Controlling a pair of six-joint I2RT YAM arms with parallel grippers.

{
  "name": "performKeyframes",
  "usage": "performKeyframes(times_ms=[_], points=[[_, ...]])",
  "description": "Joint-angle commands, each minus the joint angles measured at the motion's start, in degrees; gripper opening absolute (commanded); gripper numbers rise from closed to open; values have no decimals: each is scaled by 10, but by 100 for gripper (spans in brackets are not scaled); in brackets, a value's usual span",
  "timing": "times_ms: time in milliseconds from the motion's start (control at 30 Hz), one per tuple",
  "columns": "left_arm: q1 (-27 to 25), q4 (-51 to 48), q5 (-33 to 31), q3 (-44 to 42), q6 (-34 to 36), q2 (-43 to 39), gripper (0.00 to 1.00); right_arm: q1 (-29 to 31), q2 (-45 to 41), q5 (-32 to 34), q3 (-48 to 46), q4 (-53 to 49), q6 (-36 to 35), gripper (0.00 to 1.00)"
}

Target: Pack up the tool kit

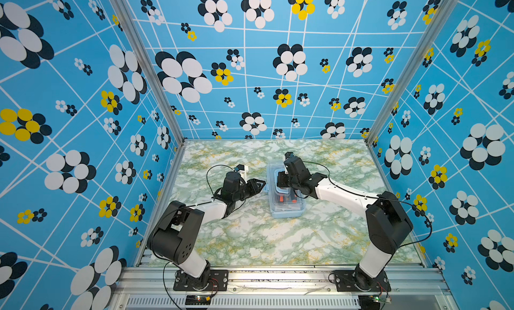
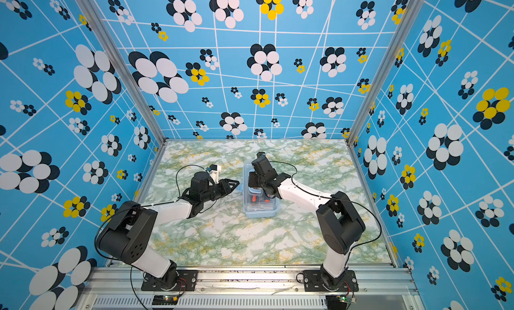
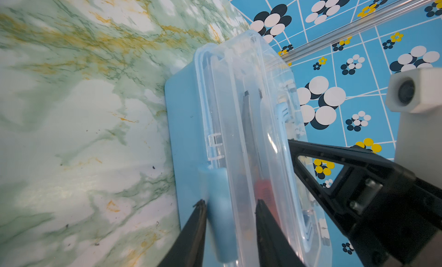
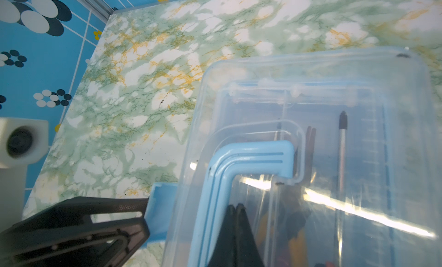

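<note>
Tool kit (image 1: 288, 212), a pale blue box with its clear lid on, lies on the marbled table (image 1: 250, 239) past the middle, its long side running away from my bases. From the near rail my left arm rises, bends at the elbow and reaches low and nearly level toward the box's left side. My left gripper (image 3: 230, 203) stands partly open with a finger on either side of the blue latch (image 3: 220, 218), gripping nothing, though I cannot tell whether a fingertip brushes it. My right arm leans in from the right, forearm sloping over the box and wrist bent down. My right gripper (image 4: 235, 206) points onto the lid (image 4: 334, 86) from above, fingers pressed together and empty, their tips inside the loop of the blue handle (image 4: 251, 158). Through the plastic beyond them lies a screwdriver (image 4: 342, 146), its shaft toward the far end. Orange handles (image 1: 283, 198) show at the near end.
</note>
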Motion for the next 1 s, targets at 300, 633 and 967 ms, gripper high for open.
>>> performKeyframes(times_ms=[300,633,967], points=[[-11,33,20,-2,-5,23,26,10,31,-39,-13,-56,-5,0],[-15,58,23,-9,-9,30,22,10,34,-36,-14,-58,-6,0],[-19,43,27,2,2,42,21,9,39,-35,-9,-61,-8,0]])
